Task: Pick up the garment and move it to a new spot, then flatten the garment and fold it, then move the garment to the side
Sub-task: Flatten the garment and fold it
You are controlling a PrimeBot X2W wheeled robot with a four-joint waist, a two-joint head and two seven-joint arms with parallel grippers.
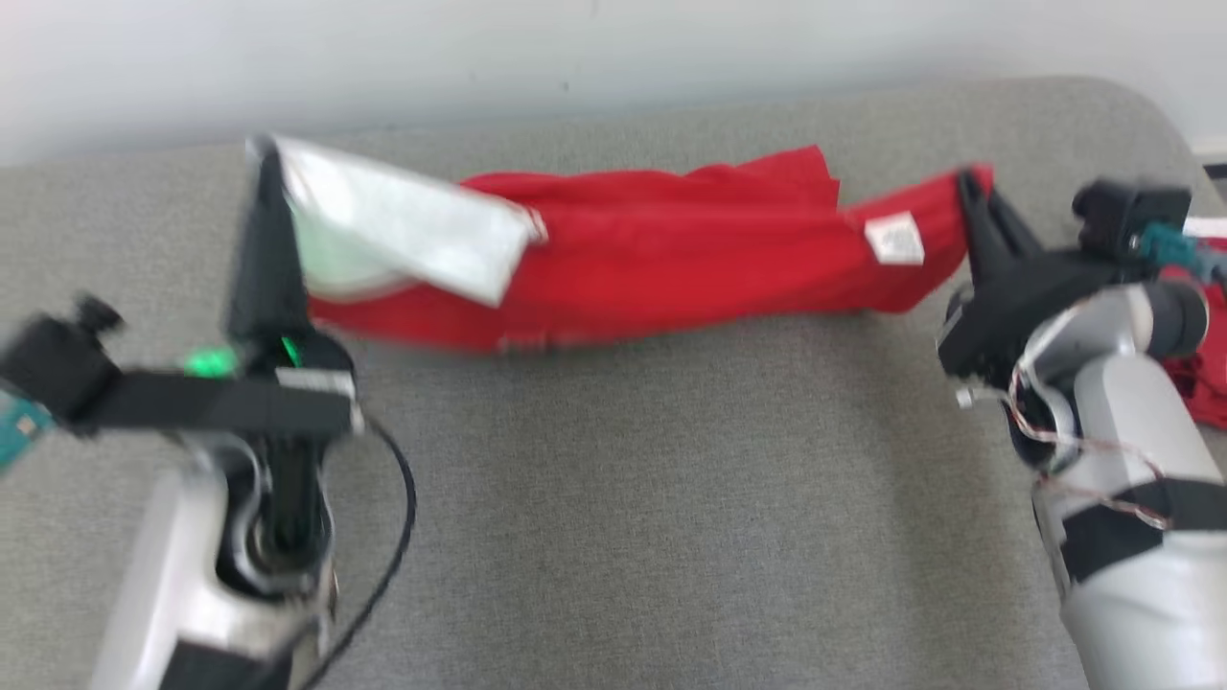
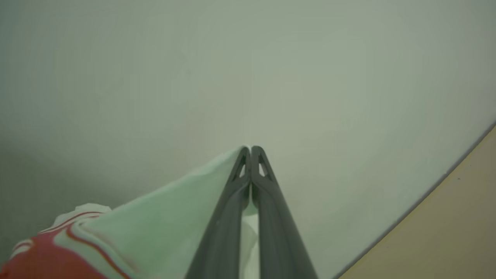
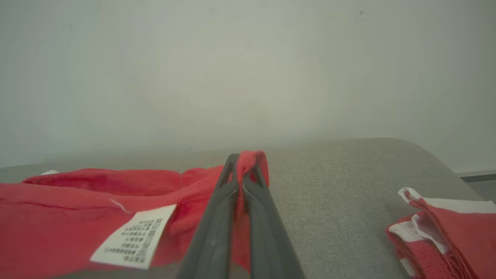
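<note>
I am pinching my left gripper point(image 2: 251, 149) fully closed on the white corner of the garment point(image 1: 652, 249), with the pale cloth caught between the pressed-together fingers. My right gripper point(image 3: 242, 159) is clamping the red corner at the opposite end just as tightly. Holding the two ends apart like this is, I judge, drawing the garment into a long band across the far side of the grey cushion point(image 1: 613, 498), ready to be spread flat (it is sagging and twisted in the middle, so the flattening is not yet done). A white care label point(image 3: 133, 236) is lying on the red cloth just beside my right fingers; its rows of small print are too blurred to read. Another red-and-white cloth point(image 3: 445, 228) is sitting further right, well apart.
</note>
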